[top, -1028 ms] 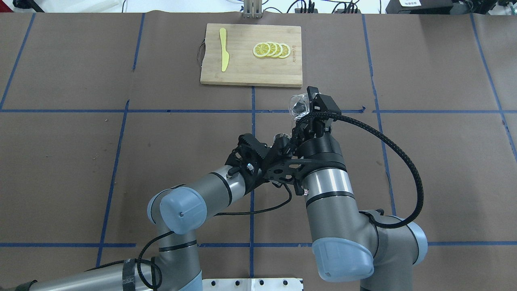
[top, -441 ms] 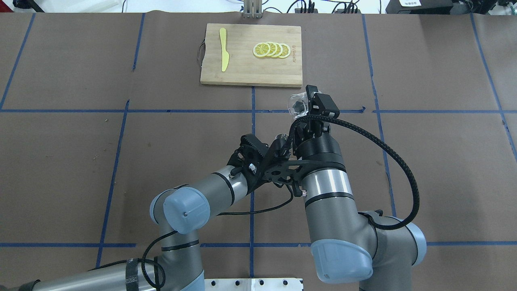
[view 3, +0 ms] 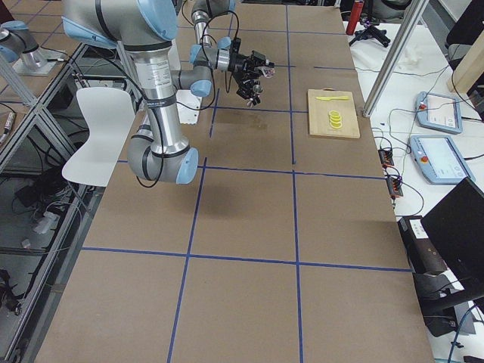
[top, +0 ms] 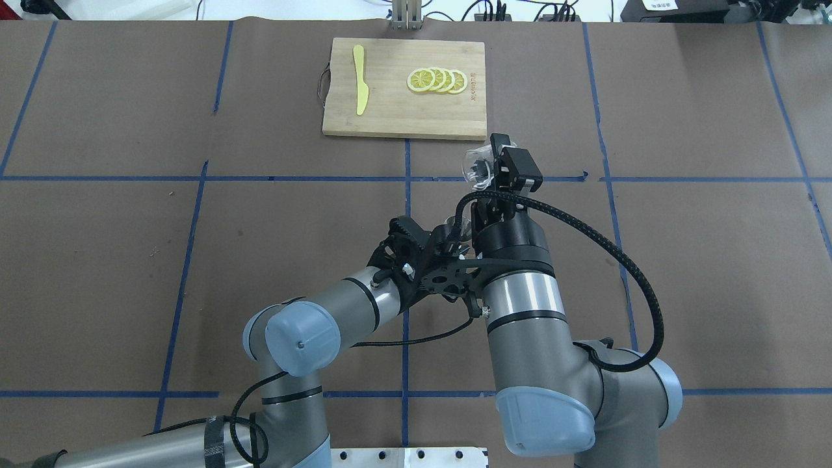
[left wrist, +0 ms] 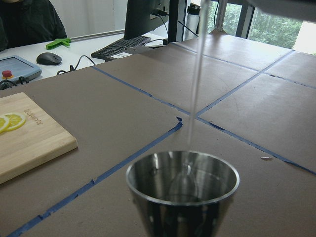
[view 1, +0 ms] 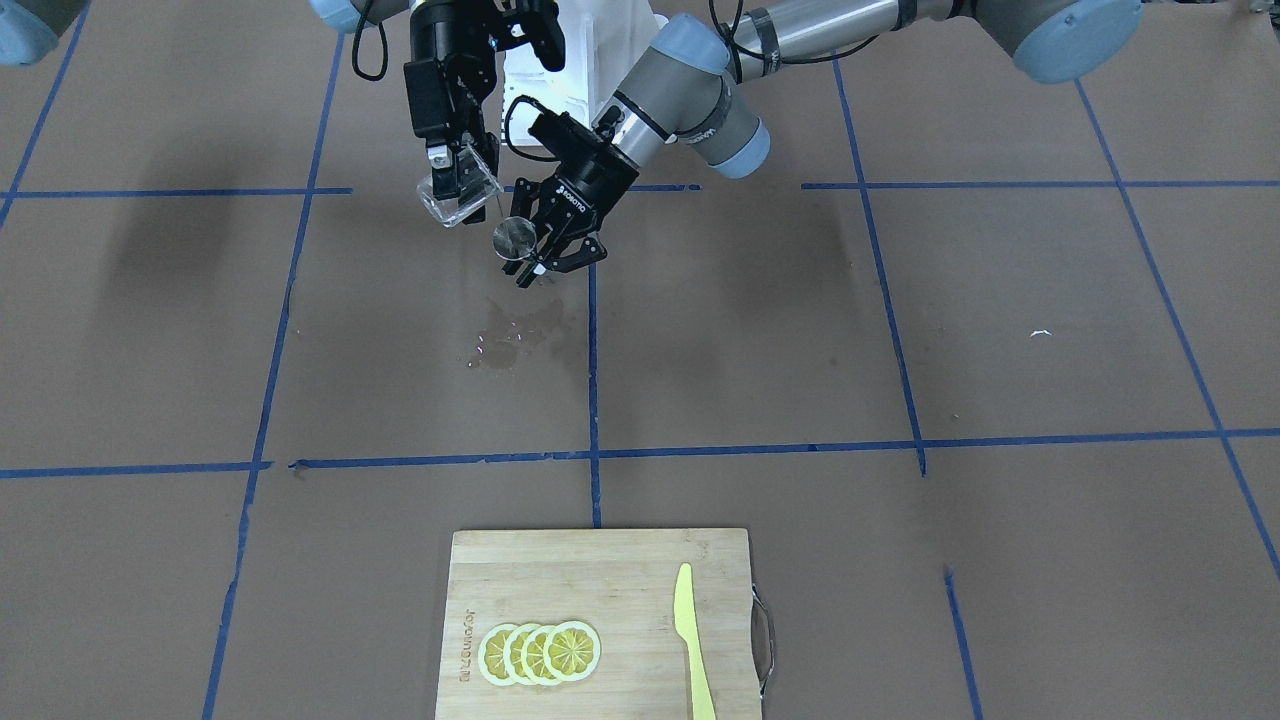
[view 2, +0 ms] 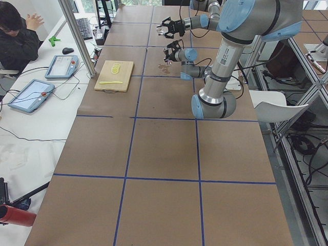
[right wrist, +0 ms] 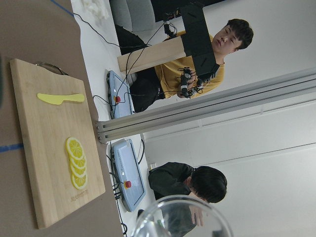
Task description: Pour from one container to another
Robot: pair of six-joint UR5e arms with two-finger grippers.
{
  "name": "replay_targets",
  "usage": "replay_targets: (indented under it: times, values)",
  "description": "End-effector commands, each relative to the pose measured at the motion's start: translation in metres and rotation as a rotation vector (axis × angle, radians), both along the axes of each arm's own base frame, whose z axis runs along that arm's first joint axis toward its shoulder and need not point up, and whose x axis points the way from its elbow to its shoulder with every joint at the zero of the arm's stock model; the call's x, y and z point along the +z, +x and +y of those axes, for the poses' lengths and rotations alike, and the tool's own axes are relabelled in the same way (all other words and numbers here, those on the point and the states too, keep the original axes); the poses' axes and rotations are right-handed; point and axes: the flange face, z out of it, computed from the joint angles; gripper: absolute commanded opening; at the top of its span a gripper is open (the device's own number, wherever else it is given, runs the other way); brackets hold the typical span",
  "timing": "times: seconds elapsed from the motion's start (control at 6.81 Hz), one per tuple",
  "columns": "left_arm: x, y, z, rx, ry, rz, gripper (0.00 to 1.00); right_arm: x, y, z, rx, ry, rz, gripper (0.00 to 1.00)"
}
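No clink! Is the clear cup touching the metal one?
Apart. Left wrist view: a stream falls through open air into the jigger; the clear cup hangs higher.

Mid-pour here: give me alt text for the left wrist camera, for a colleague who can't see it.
A thin clear stream falls from above the frame into the open mouth of the steel jigger in the foreground, over the brown table. At left, a corner of a wooden cutting board bears lemon slices.

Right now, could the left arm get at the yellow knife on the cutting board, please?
Probably not yet. Nothing blocks the way to the knife, but the left end effector is shut on the steel jigger, which is taking a stream from the clear cup in the right end effector.
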Motion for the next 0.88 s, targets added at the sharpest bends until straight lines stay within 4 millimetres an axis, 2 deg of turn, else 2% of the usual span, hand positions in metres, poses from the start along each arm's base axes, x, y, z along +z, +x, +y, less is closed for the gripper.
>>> replay_targets:
  times: [0.0,0.73]
  values:
    - [0.0010,0.0013,0.0023,0.004,0.000,-0.001,0.00,-0.0001,-0.0012,0.0006,0.010,0.010,0.034,0.00]
    - [-0.0001,0.0014,0.0023,0.004,0.000,0.000,0.00,0.0026,-0.0045,-0.0010,0.032,0.028,0.130,0.00]
